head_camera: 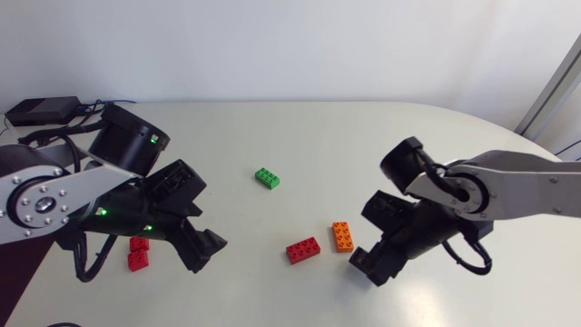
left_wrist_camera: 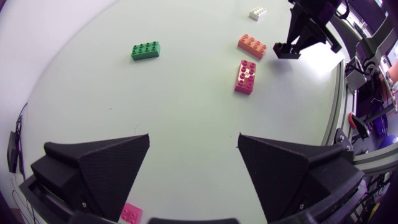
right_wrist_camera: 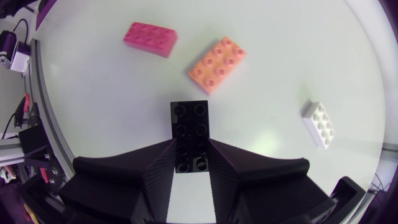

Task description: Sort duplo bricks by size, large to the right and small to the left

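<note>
Black brick [right_wrist_camera: 191,134] btwn right fingers [right_wrist_camera: 157,173]

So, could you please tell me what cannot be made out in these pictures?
The white brick is missing from the head view, probably hidden under the right arm.
The black brick, in the head view, cannot be told from the right end effector shut on it.
The small red bricks, in the left wrist view, are mostly hidden behind a finger of the open left end effector.
</note>
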Tool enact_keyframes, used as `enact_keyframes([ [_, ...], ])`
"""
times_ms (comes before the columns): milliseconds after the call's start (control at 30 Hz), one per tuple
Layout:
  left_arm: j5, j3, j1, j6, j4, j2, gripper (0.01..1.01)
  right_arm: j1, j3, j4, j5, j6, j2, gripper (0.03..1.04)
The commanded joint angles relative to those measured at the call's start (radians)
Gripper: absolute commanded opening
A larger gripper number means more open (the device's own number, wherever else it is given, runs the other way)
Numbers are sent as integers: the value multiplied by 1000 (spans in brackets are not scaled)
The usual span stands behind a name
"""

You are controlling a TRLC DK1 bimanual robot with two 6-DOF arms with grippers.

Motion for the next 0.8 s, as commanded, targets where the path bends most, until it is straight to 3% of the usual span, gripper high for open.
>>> enact_keyframes([
  [0,13,-19,-5,16,6,21,987,-111,-20,11,4,-88,33,272],
  [100,13,-18,-9,14,15,28,987,-253,19,66,15,-134,113,274],
  [233,13,-15,-26,10,26,49,987,-340,66,116,4,-150,176,315],
  [300,13,-11,-42,5,32,61,987,-355,86,124,4,-147,210,497],
  [400,13,-7,-55,0,41,84,987,-354,89,126,6,-141,219,884],
  [433,13,-4,-57,-1,44,91,987,-352,91,126,4,-138,207,954],
  [600,13,4,-60,3,84,130,987,-306,146,93,4,-88,105,982],
  [767,13,22,-60,3,123,204,987,-157,233,58,22,49,110,982],
])
